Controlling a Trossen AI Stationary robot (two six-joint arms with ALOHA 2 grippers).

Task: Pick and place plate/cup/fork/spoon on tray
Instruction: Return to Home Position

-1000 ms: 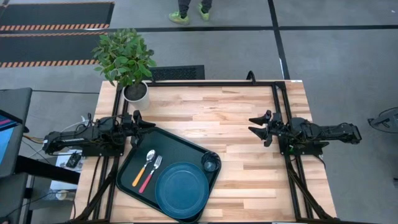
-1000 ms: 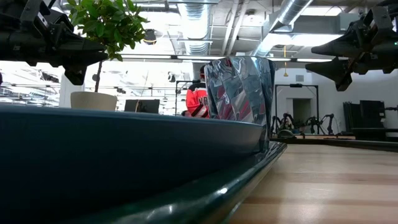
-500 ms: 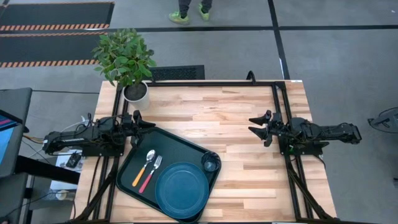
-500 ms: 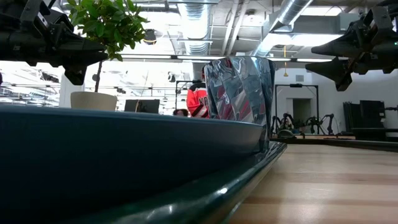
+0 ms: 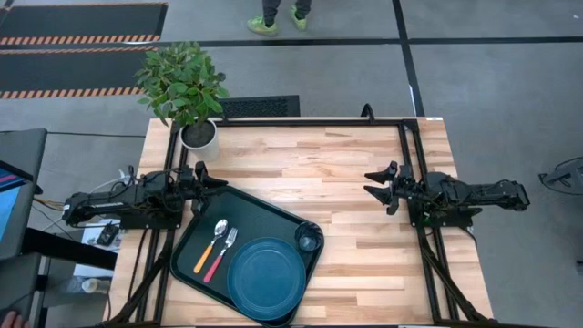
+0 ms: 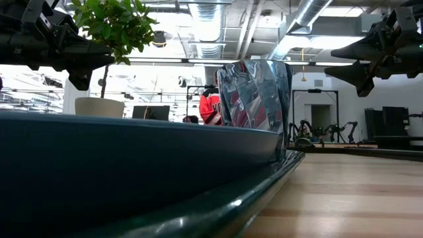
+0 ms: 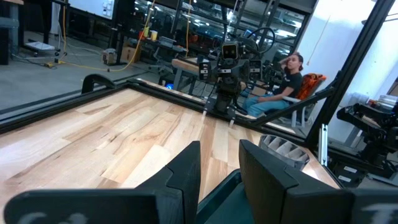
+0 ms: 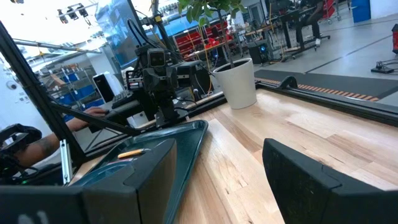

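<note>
The dark-green tray [image 5: 208, 221] lies at the table's near left. On it rest the dark-blue plate [image 5: 266, 278], the small cup [image 5: 309, 240] at its right corner, the orange-handled spoon [image 5: 209, 246] and the pink-red-handled fork [image 5: 222, 252]. In the low view the plate's rim [image 6: 132, 152] and the cup [image 6: 254, 99] fill the foreground. My left gripper [image 5: 221, 183] hangs open and empty just beyond the tray's far left edge. My right gripper [image 5: 368, 183] is open and empty above bare table at the right.
A white plant pot [image 5: 199, 135] with a leafy plant stands at the far left corner. Bare wood lies between the two grippers and right of the tray. A person's feet [image 5: 278, 20] show beyond the far edge; a seated person [image 7: 283, 87] is behind the right arm.
</note>
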